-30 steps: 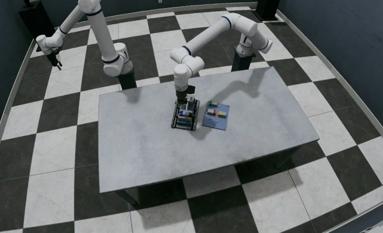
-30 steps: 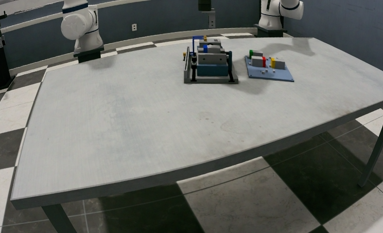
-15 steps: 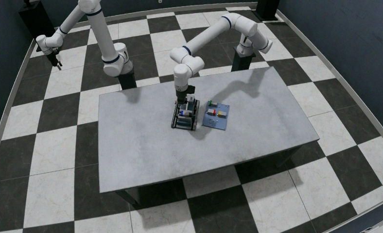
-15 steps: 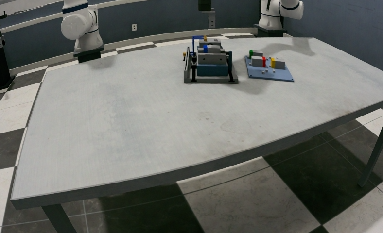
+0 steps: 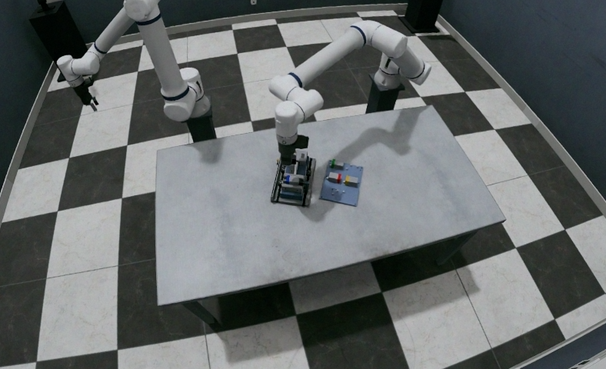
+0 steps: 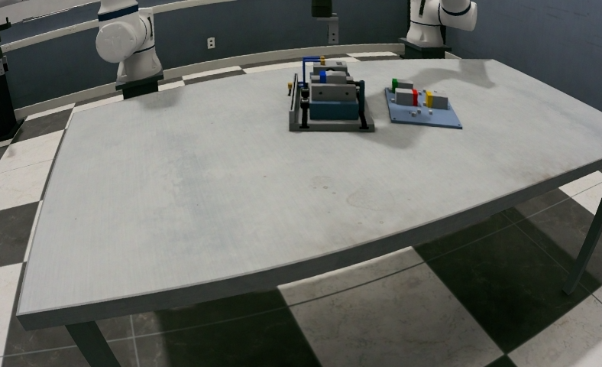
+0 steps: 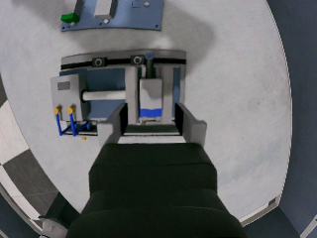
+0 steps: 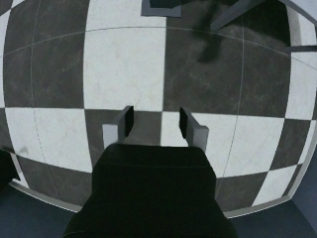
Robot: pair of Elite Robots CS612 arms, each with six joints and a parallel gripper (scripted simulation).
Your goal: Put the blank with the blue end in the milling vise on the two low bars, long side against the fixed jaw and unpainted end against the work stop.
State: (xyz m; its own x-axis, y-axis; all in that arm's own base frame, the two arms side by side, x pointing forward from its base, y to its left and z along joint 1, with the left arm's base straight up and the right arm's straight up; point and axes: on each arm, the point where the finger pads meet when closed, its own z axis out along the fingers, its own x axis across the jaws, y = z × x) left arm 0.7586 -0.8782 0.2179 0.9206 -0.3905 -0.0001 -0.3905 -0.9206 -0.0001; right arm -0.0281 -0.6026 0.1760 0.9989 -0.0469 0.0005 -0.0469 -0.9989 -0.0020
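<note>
The blank with the blue end (image 5: 293, 179) (image 6: 334, 77) (image 7: 151, 95) lies in the milling vise, between the moving jaw (image 7: 131, 94) and the fixed jaw (image 6: 332, 92) (image 7: 167, 94). Its long side is at or very near the fixed jaw. Its grey end faces the work stop (image 7: 150, 66) and appears to meet it; contact is not certain. The two low bars are mostly hidden beneath, so their stance cannot be told. My left gripper (image 7: 151, 112) is open and empty, above the vise and clear of the blank. My right gripper (image 5: 93, 105) (image 8: 156, 116) is open and empty, over the floor away from the table.
The blue plate (image 5: 343, 199) (image 6: 425, 120) (image 7: 131, 22) beside the vise holds upright blanks with green (image 5: 338, 164) (image 6: 404, 84), red (image 5: 334, 177) (image 6: 404, 97) and yellow (image 5: 351, 181) (image 6: 438, 100) ends. The hose block (image 7: 68, 99) has blue hoses with brass fittings.
</note>
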